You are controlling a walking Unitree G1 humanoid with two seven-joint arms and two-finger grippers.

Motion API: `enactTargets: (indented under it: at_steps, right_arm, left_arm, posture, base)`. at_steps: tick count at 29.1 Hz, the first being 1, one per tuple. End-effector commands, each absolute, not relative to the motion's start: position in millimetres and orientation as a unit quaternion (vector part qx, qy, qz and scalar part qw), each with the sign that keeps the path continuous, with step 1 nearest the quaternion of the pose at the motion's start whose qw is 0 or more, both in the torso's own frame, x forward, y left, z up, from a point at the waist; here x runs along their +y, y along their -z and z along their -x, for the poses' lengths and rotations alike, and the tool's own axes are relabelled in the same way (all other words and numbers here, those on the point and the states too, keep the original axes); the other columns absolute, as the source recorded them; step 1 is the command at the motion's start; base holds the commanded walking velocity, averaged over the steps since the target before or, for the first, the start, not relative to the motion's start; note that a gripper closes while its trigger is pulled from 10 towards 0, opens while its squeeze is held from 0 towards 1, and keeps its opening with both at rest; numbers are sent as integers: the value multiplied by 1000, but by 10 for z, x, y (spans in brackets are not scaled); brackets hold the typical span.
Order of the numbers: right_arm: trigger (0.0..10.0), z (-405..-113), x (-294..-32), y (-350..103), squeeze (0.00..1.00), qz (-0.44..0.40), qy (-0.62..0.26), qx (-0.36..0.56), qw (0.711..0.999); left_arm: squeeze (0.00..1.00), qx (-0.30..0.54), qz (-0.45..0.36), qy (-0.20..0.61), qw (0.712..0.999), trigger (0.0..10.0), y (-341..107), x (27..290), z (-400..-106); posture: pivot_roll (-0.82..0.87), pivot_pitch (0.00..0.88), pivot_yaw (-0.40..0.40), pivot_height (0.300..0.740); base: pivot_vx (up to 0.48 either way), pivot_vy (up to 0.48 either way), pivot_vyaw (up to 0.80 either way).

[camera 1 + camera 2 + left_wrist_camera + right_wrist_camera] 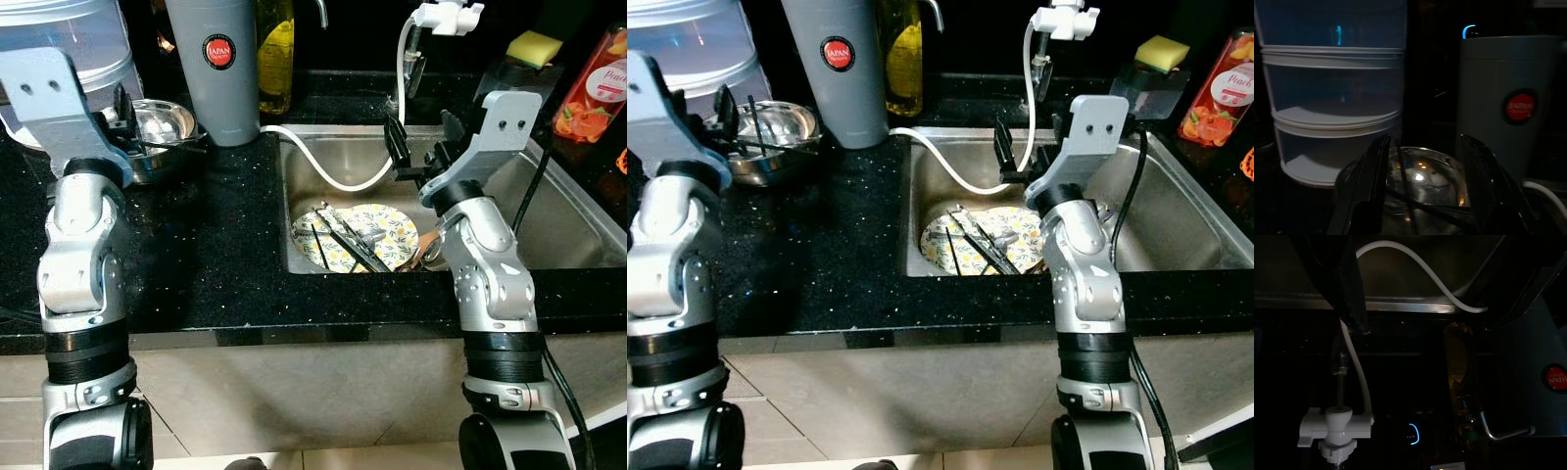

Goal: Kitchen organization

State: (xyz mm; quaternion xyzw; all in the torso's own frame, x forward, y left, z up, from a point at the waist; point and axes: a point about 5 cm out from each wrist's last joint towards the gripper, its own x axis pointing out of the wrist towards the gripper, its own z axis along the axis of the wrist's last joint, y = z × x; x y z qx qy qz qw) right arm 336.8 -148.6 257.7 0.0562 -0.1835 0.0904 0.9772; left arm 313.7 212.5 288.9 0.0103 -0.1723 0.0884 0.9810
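Dishes are sitting in the steel sink [549, 211]: a yellow-patterned plate [387, 235] is lying flat at its near left corner with dark chopsticks [353, 240] and a piece of cutlery strewn across it, presumably waiting to be washed or sorted. The right gripper [1019, 157] is hanging over the sink's far left part, above and beyond the plate, its fingers spread and pinching nothing; it is pointing level towards the back wall, not down at those utensils. A white hose [328, 166] is looping from the tap [446, 17] down into the basin just beside that gripper, so it could snag a descent.

On the black counter [225, 245] to the left, the left gripper [1425, 196] is hovering with its fingers parted on either side of a small steel bowl [162, 122], which is already holding thin dark sticks, probably the collecting place for them. A grey flask [213, 59] is standing right of the bowl, a stacked clear container [1332, 98] left of it, far back.
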Motion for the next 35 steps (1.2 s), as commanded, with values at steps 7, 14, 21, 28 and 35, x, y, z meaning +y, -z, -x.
enactTargets:
  at_steps: [7,14,21,28,35]
  right_arm:
    - [10000,-3378,-1492,-2588,0,-56,-89,-187,977]
    - [10000,-3382,-1496,-2579,0,-57,-88,-186,977]
    - [10000,-3379,-1493,-2575,0,-57,-89,-185,977]
    - [10000,-3378,-1489,-2574,0,-58,-89,-185,977]
    - [10000,-3378,-1486,-2572,0,-59,-88,-185,977]
  left_arm:
    - [0,-188,8,-65,980,10000,-2931,2009,-3121]
    - [0,-190,13,-65,980,10000,-2937,2007,-3122]
    - [0,-189,15,-67,980,10000,-2936,2009,-3116]
    - [0,-190,11,-67,979,10000,-2941,2007,-3118]
    - [0,-186,3,-61,981,10000,-2929,1977,-3131]
  posture:
    - [82,0,-41,740]
    - [76,0,-35,740]
    - [77,0,-36,740]
    - [76,0,-35,740]
    - [75,0,-32,740]
  base:
    - [0,36,0]
    - [0,474,0]
    - [0,446,0]
    - [0,0,0]
    - [0,0,0]
